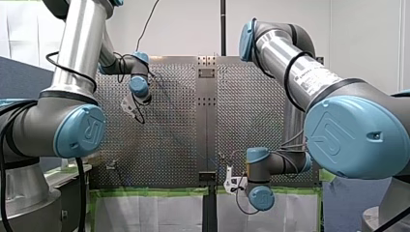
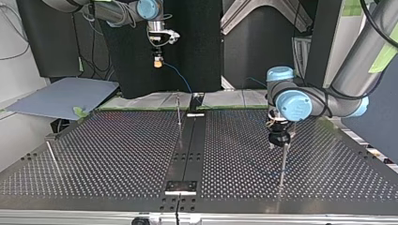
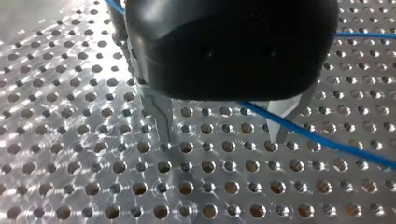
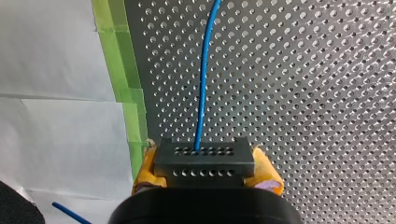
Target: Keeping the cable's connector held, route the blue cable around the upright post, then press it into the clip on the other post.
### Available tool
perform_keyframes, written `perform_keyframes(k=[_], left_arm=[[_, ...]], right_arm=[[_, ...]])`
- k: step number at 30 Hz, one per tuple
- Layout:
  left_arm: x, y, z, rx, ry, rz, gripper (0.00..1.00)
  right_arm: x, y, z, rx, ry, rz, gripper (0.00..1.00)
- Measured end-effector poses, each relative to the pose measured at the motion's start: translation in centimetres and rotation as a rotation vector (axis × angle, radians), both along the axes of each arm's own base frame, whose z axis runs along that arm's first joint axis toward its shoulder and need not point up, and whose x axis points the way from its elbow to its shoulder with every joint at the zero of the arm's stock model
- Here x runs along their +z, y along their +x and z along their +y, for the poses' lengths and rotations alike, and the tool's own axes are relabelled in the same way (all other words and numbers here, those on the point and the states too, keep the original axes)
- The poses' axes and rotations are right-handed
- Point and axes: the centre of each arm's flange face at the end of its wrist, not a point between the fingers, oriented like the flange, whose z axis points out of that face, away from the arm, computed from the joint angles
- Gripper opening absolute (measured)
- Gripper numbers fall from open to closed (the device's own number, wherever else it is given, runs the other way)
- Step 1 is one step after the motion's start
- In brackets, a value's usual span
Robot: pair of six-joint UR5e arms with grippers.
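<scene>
Connector point(image 4: 204, 161) between my right jaws

L arm point(image 2: 347, 75) comes in at top view's right, wrist bent, L tool point(image 3: 220, 140) pointing straight down: black body, metal fingers point(image 3: 161, 119) spread apart w/ a clear gap. R arm point(image 2: 112, 11) enters at top view's left, held higher. R tool point(image 4: 205, 175) also points down, yellow pads point(image 4: 268, 175) clamped on the connector point(image 4: 204, 156).
</scene>
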Motion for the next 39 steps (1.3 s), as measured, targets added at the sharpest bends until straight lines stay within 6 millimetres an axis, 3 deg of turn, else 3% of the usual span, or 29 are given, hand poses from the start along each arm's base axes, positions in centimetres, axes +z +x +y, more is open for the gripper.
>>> perform_keyframes(k=[14,23,39], left_arm=[[-2.5,-1.3,0.5,0.017,-0.136,0.0,1.0],[-1.5,-2.8,1.5,0.039,-0.214,-0.05,1.0],[-1.7,-5.5,2.7,0.061,-0.316,-0.087,1.0]], right_arm=[[0.0,0.0,0.0,0.001,-0.002,-0.001,0.0],[0.0,0.0,0.0,0.001,-0.004,-0.001,0.0],[0.1,0.1,-0.1,0.002,-0.011,-0.005,0.0]])
